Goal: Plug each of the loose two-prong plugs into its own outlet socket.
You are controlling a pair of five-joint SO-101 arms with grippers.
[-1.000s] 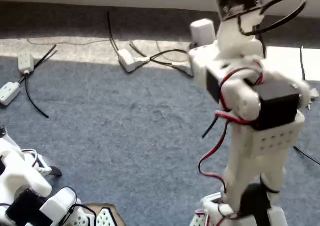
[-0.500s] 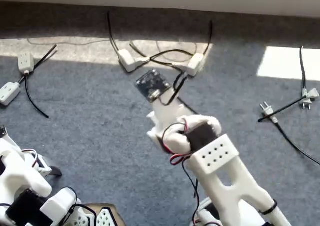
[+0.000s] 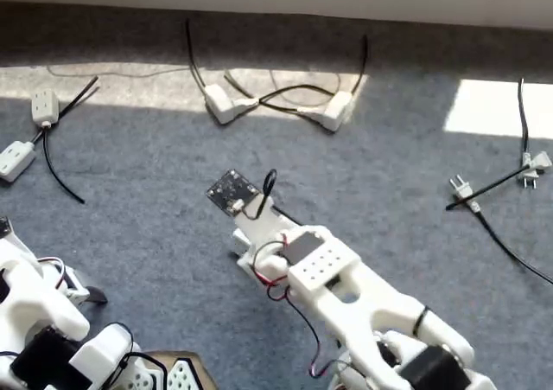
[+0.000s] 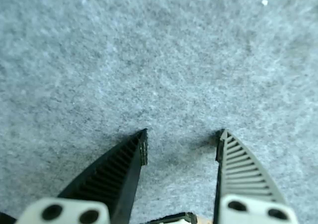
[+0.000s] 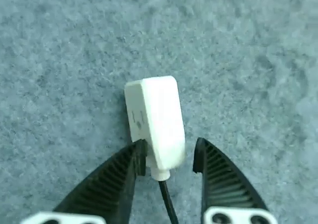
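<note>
Grey carpet (image 3: 155,226) covers the bench, with a sunlit strip along the far side.

Far left: far-left socket (image 3: 45,106) and near-left socket (image 3: 15,158), close together, thin black cords crossing beside them.

Near left corner: my left arm (image 3: 43,321). Left tool (image 4: 181,139) is open at a medium gap, both tips low over the carpet.

Middle, far side: centre-left socket (image 3: 220,105) and centre-right socket (image 3: 337,111), black cords looping between them.

My right arm (image 3: 328,278) stretches from the near edge toward the centre. Right tool (image 5: 170,144) is partly open around an outlet socket (image 5: 154,114) at its cord end, one finger on each side. Its black cord (image 5: 166,204) runs out between them, and the slot face is turned sideways.

Right side: first plug (image 3: 462,188) and second plug (image 3: 536,159), both two-prong. They lie loose on the carpet near each other with cords crossing, well apart from every socket.
</note>
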